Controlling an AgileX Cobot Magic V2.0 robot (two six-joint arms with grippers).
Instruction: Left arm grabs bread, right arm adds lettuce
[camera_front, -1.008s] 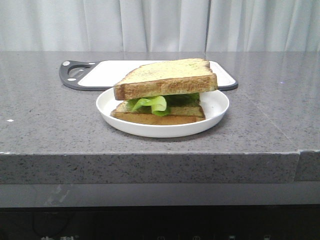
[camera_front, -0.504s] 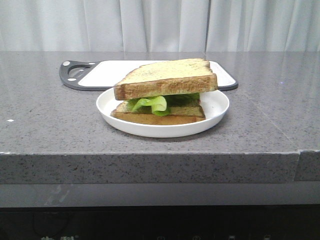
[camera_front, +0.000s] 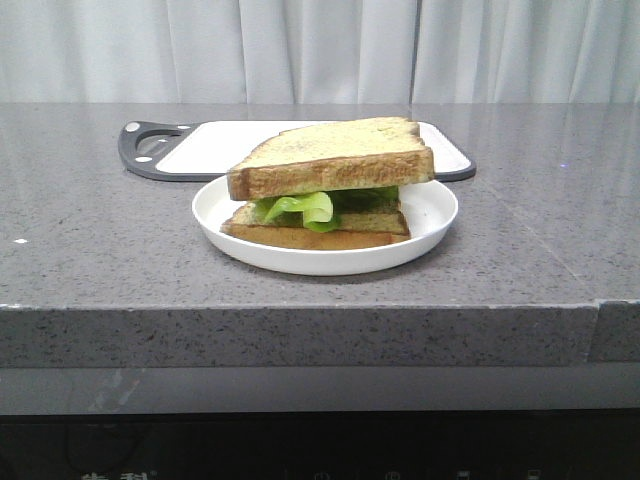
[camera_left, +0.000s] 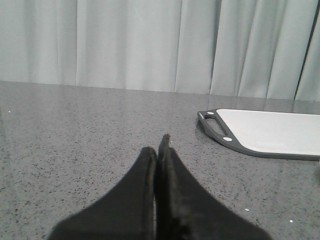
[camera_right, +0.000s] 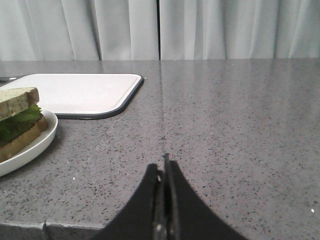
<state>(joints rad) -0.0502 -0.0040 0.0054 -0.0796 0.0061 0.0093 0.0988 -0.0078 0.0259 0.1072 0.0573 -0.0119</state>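
1. Evidently, the sandwich stood finished: the thick square slice of toasted bread (camera_front: 335, 155) with its brown crust lay on top of the ruffled bright green lettuce leaf (camera_front: 300, 208), which rested on a thinner, flatter slice of toast (camera_front: 315, 232), all stacked on the round white plate (camera_front: 430, 210).
2. The black two-fingered left gripper (camera_left: 159, 150) was closed on nothing, its broad fingers pressed together low over the speckled grey stone surface (camera_left: 75, 135). The plate and the stack lay almost wholly outside its view, just a sliver showing at the right edge; the white cutting board with the dark grey rim (camera_left: 270, 132) showed, ahead of it and off to its right side.
3. The black right gripper (camera_right: 165, 167) was likewise closed and empty, and the plate sat ahead of it, well apart on its left side.
4. Neither gripper touched the food, which I judged fitting for a completed task: the top slice probably sat where it was released so it would pin the leaf.
5. The board stood just beyond the plate, bare.
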